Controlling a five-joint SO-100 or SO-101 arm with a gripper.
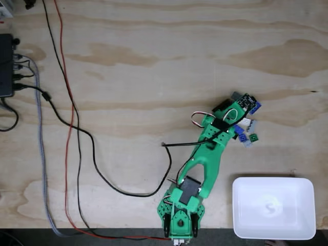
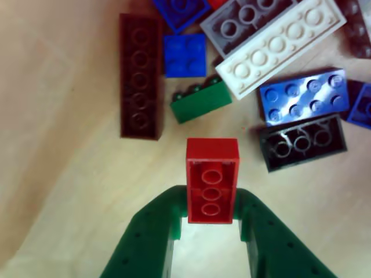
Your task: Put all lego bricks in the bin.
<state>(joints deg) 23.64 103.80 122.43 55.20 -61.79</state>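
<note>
In the other view my green gripper [image 2: 211, 204] is shut on a red lego brick [image 2: 212, 168], held hollow underside up between both fingers. Just beyond it lie loose bricks: a long brown one [image 2: 139, 75], a small blue one [image 2: 184, 55], a green one [image 2: 201, 102], a long white one [image 2: 281, 43], a grey one [image 2: 243, 20], a blue one [image 2: 304, 95] and a black one [image 2: 301, 141]. In the fixed view the gripper [image 1: 240, 123] is over this brick pile [image 1: 249, 133] at the right. The white bin [image 1: 273, 180] sits at the bottom right, with no bricks seen inside.
A black box [image 1: 6, 64] with plugged cables sits at the left edge. Red and black cables [image 1: 69, 128] run down the left half of the plywood table, and a black cable [image 1: 169, 154] loops to the camera board by the gripper.
</note>
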